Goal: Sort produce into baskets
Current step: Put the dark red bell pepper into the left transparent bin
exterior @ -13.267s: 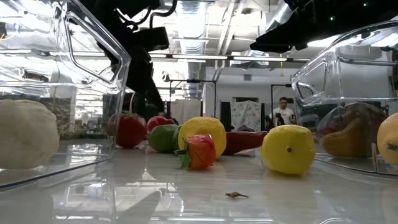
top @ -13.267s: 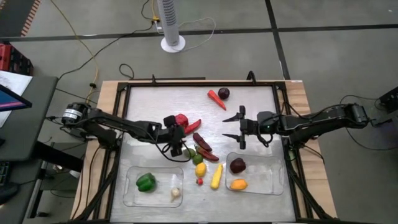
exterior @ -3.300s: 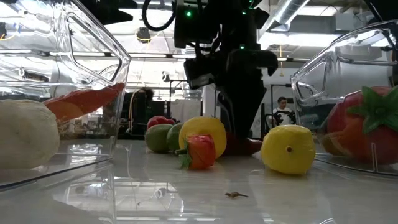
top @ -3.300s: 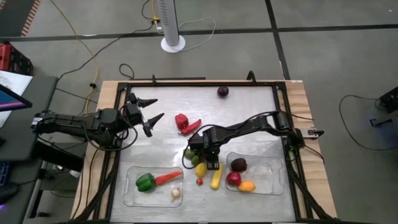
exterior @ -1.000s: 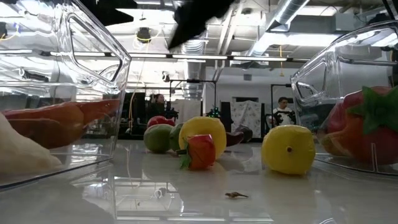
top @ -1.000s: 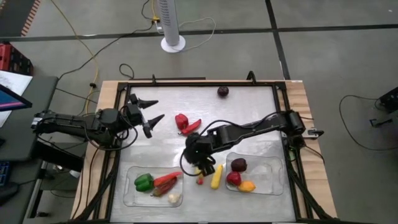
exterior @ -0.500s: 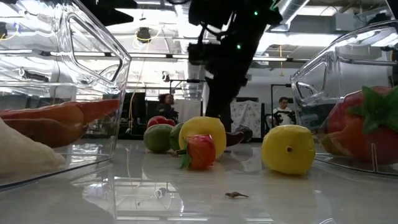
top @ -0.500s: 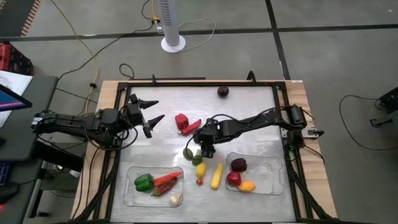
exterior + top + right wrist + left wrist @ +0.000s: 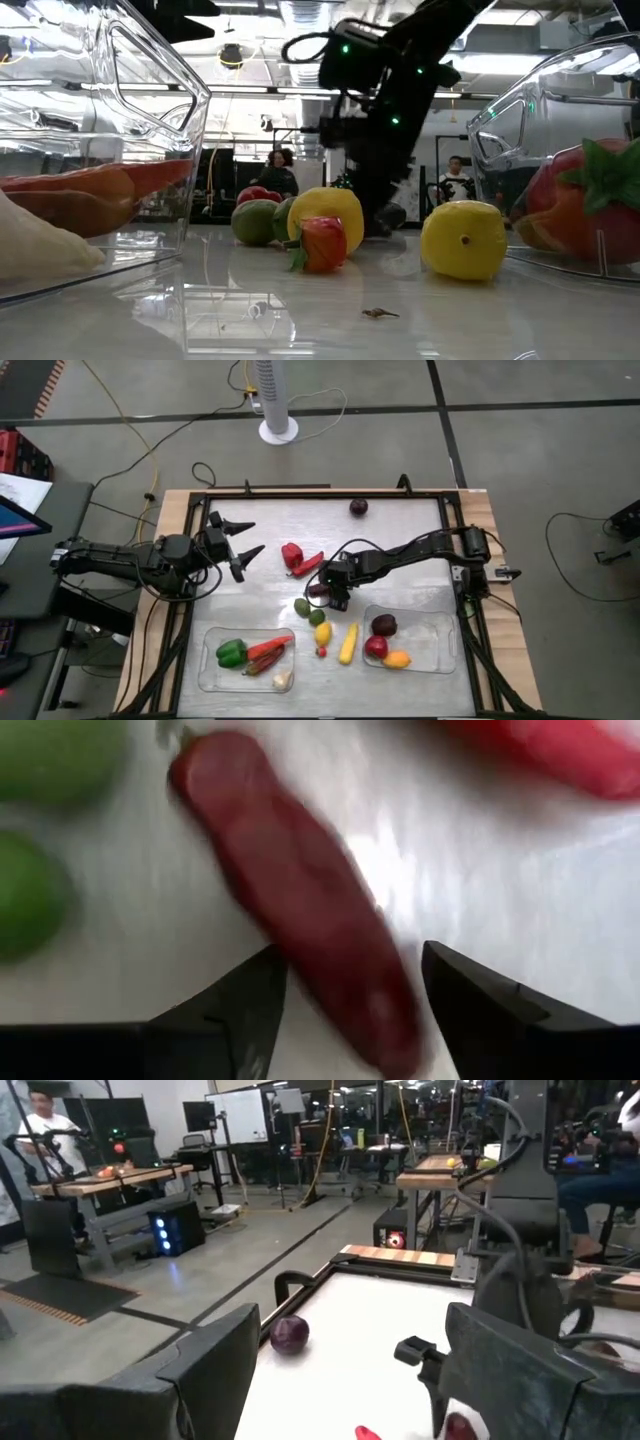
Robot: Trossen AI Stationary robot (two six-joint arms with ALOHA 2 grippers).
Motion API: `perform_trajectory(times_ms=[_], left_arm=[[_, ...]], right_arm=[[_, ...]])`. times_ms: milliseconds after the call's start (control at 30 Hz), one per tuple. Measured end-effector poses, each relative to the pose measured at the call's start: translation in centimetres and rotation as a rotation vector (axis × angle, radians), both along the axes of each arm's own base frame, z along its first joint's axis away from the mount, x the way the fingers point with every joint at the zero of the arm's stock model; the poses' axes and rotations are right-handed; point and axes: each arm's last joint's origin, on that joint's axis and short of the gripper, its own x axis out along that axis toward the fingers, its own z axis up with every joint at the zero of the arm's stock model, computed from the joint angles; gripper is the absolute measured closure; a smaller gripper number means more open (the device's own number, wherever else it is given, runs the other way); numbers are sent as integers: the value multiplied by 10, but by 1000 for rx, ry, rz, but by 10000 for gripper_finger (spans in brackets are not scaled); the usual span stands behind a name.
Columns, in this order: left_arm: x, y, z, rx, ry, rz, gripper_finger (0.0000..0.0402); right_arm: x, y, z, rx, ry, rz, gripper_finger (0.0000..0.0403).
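My right gripper (image 9: 335, 592) is open and low over the table's middle. Its fingers stand on either side of a dark red chilli (image 9: 300, 890), which lies flat on the table; I see no touch. The same gripper shows in the low view (image 9: 378, 215). Two green fruits (image 9: 309, 611), a lemon (image 9: 323, 632), yellow corn (image 9: 347, 643) and a small red piece (image 9: 321, 652) lie just nearer. A red pepper (image 9: 291, 553) and a red chilli (image 9: 311, 563) lie farther left. My left gripper (image 9: 252, 535) is open and empty at the left.
The left basket (image 9: 205, 635) holds a green pepper (image 9: 232, 652), a carrot (image 9: 268, 649) and garlic (image 9: 282, 680). The right basket (image 9: 445, 620) holds a plum (image 9: 383, 625), a red pepper and an orange piece. A lone plum (image 9: 358, 507) lies at the far edge.
My right gripper has gone from the right side toward the table's middle. It has come down over the dark red chilli. The carrot has gone into the left basket and a red piece into the right one.
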Motion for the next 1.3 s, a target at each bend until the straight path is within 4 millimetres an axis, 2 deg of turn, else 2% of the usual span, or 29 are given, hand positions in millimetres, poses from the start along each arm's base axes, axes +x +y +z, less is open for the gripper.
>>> perform_trajectory(times_ms=[133,400,567,700,833,1067,1167,1233,1300], left_arm=[[0,0,0,0,-1,0,95],[0,0,0,0,-1,1,95],[0,0,0,-2,-1,2,95],[0,0,0,-1,-3,2,95],[0,0,3,-1,-36,3,95],[0,0,5,0,-49,-1,95],[0,-1,7,-4,-76,-37,95],[1,-2,9,-5,-92,-67,95],[1,-2,9,-7,-100,-85,95]], right_arm=[[-4,-6,-5,-13,18,-6,183],[-4,-8,-7,-20,23,12,291],[-5,-8,-5,-25,24,25,292],[-7,-5,11,-36,3,53,274],[-1,17,47,-71,-134,173,270],[15,72,87,-72,-426,383,275],[27,90,97,-26,-545,452,268],[31,97,102,5,-563,491,265],[44,104,106,36,-602,525,264]])
